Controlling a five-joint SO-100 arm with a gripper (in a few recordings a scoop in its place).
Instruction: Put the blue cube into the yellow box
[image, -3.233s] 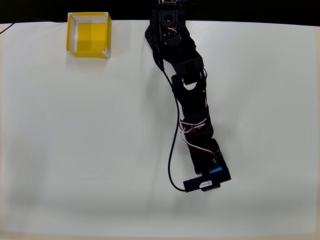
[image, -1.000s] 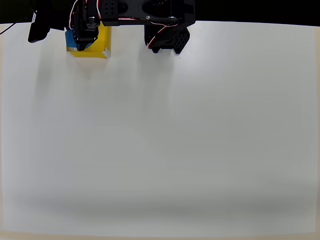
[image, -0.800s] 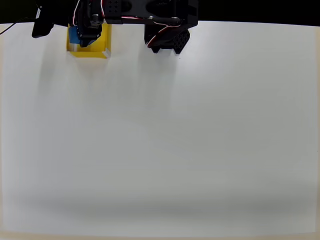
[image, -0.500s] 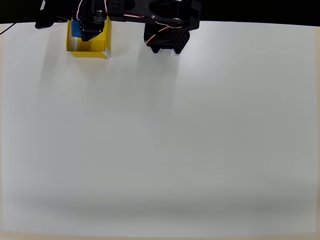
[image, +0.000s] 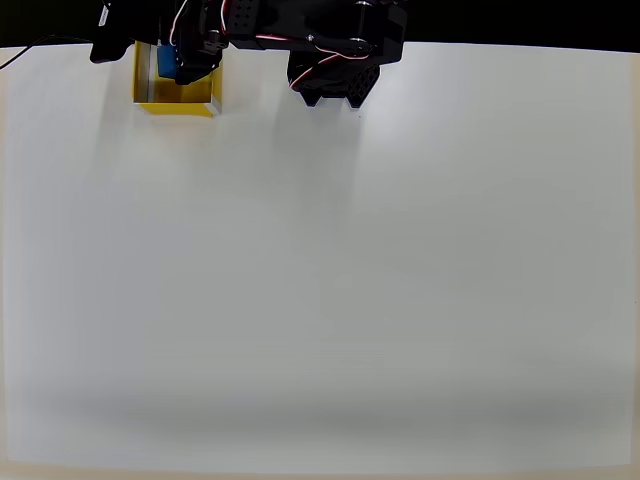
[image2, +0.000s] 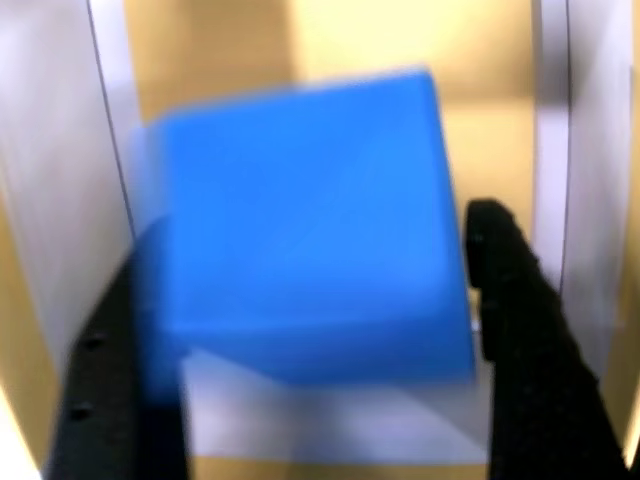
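Note:
The yellow box (image: 180, 104) stands at the table's far left corner in the overhead view. My gripper (image: 190, 58) hangs over it on the black arm, and the blue cube (image: 167, 62) shows inside the box's outline just left of it. In the wrist view the blue cube (image2: 305, 225) is blurred and tilted between my black fingers (image2: 505, 290), with a thin gap at the right finger. My gripper (image2: 310, 240) looks open. Yellow box walls (image2: 400, 40) and pale rims lie behind and around the cube.
The arm's black base (image: 335, 75) sits at the table's far edge, right of the box. A dark cable (image: 25, 52) runs off the far left corner. The white table (image: 330, 280) spreads wide toward the near edge.
The arm carried the cube from the table's near right up to the box. Over the last second the gripper and cube slid right, from the box's left wall to over its inside.

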